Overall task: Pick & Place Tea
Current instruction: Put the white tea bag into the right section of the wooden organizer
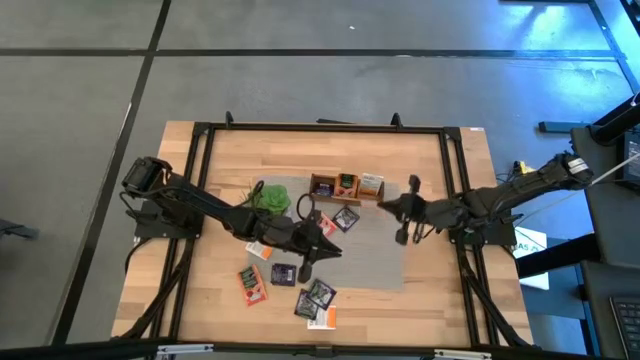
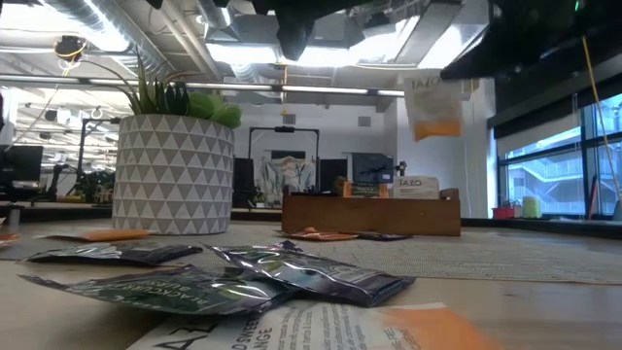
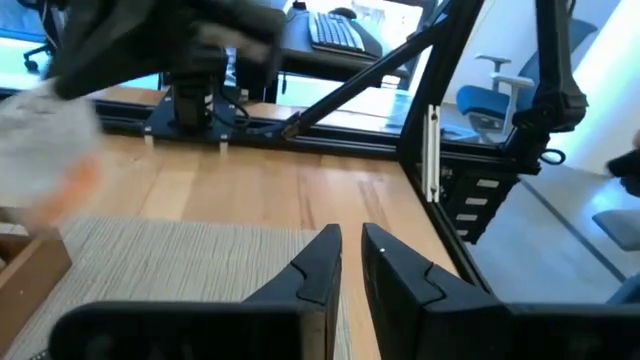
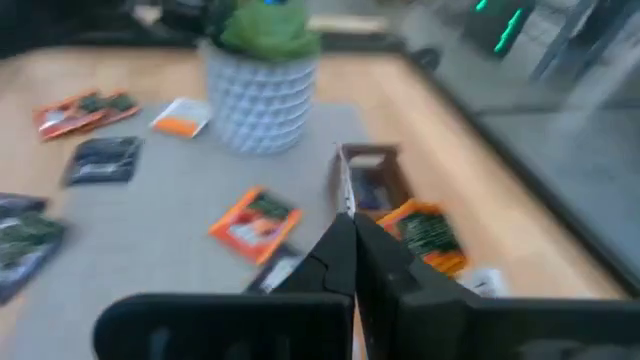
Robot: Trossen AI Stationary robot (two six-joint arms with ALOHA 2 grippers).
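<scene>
Now, L to R:
Loose tea [image 1: 283, 272]: several sachets flat on front-left of table, some on grey mat [image 1: 375, 255], two more [image 1: 345, 218] just in front of box.
Plant [image 1: 270, 197]: upright in white pot, left of box.
L gripper [image 1: 328, 246]: over mat mid-table, fingers [image 3: 320, 262] w/ narrow gap, nothing between.
Box [image 1: 345, 185]: wooden, at back of mat, sachets standing inside.
R gripper [image 1: 388, 206]: near box's right end, pinched closed on held sachet [image 2: 432, 112].
Held sachet: white w/ orange, hanging off the table.
</scene>
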